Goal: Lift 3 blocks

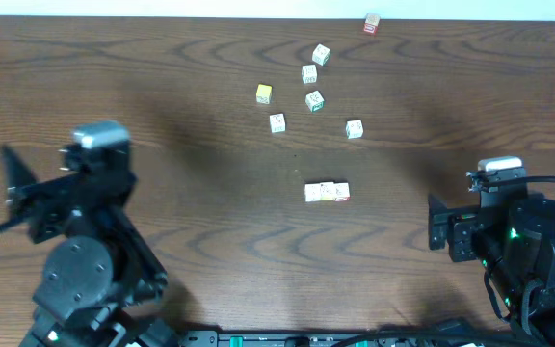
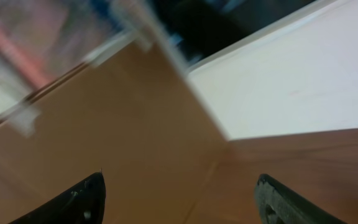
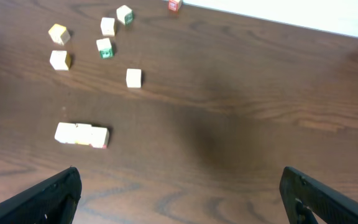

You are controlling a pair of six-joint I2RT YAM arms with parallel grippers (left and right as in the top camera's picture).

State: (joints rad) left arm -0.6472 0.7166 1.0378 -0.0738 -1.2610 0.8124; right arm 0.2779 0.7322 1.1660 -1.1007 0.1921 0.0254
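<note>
Three pale wooden blocks (image 1: 327, 193) lie side by side in a short row on the table's middle. In the right wrist view the same row of blocks (image 3: 81, 134) sits at the left, its right end edged in red. My right gripper (image 3: 179, 193) is open and holds nothing, well back from the row and to its right. My left gripper (image 2: 179, 199) is open too, with nothing between its fingers; its blurred view shows a large brown panel, the table edge and a white surface. Both arms stand at the near side, the left arm (image 1: 85, 241) and the right arm (image 1: 518, 241).
Several loose cubes lie beyond the row: a yellow-green cube (image 1: 264, 93), a green-printed cube (image 1: 315, 100), white cubes (image 1: 277, 122) (image 1: 354, 128) (image 1: 309, 74) (image 1: 321, 54), and a reddish cube (image 1: 372, 24) at the table's far edge.
</note>
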